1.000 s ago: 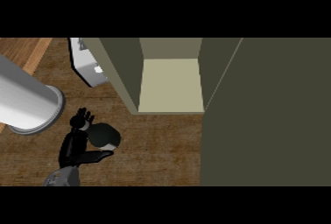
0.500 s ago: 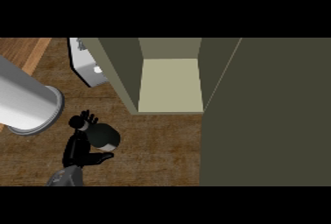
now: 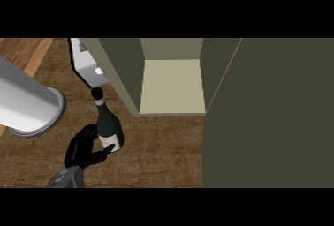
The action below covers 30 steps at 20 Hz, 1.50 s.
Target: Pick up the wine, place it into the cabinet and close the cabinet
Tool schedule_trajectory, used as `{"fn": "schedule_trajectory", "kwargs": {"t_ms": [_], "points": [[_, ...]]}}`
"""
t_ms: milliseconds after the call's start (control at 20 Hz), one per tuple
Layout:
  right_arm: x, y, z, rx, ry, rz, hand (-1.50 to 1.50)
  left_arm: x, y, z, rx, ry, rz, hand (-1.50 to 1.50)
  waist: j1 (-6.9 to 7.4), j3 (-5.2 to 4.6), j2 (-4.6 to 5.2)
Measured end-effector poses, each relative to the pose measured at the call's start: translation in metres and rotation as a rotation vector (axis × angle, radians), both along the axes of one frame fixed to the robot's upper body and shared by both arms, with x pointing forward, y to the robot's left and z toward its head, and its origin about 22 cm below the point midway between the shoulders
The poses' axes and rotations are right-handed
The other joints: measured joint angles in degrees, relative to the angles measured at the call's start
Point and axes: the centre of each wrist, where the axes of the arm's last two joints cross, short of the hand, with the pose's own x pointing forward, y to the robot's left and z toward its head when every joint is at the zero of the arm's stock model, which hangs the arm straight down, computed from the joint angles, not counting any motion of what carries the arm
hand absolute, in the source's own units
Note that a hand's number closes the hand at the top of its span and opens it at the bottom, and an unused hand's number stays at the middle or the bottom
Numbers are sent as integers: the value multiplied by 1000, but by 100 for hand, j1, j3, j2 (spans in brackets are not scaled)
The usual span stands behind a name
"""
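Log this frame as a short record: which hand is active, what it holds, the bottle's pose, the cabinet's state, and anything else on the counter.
active hand: left hand, at the view's lower left
held item: wine bottle, fingers curled round its lower body
bottle pose: tilted, neck pointing up the view toward the cabinet's left wall
cabinet: open, pale shelf bare, door swung out at right
bottle in cabinet: not yet
other items: grey cylinder at left
right hand: not in view

No readable text, brand, number or sign anywhere in view. Wine point(image 3: 108, 126) carries a pale label on its lower body; label surface shows blank, no lettering can be made out.
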Motion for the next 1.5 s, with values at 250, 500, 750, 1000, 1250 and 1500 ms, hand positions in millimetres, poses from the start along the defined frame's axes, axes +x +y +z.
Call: {"fn": "schedule_trajectory", "kwargs": {"t_ms": [250, 500, 750, 1000, 1250, 1500], "points": [[2, 0, -1, 0, 1, -2, -150, 1, -1, 1, 10, -5, -14, 150, 17, -5, -1], [-1, -4, 0, 0, 6, -10, -150, -3, -4, -2, 38, -37, -12, 150, 17, -3, -11], [3, -6, -1, -2, 10, -30, -150, -23, -6, -8, 62, -92, -24, 150, 72, 21, -59], [9, -7, -2, -2, 12, -38, -150, -41, -8, -10, 54, -130, -16, 150, 115, 30, -66], [9, -6, -1, -2, 12, -37, -150, -64, -13, -9, 3, -146, -28, 150, 134, 16, -53], [11, -4, -5, 4, 20, -32, -150, -80, -26, 9, -56, -172, -40, 150, 137, -16, -26]]}}
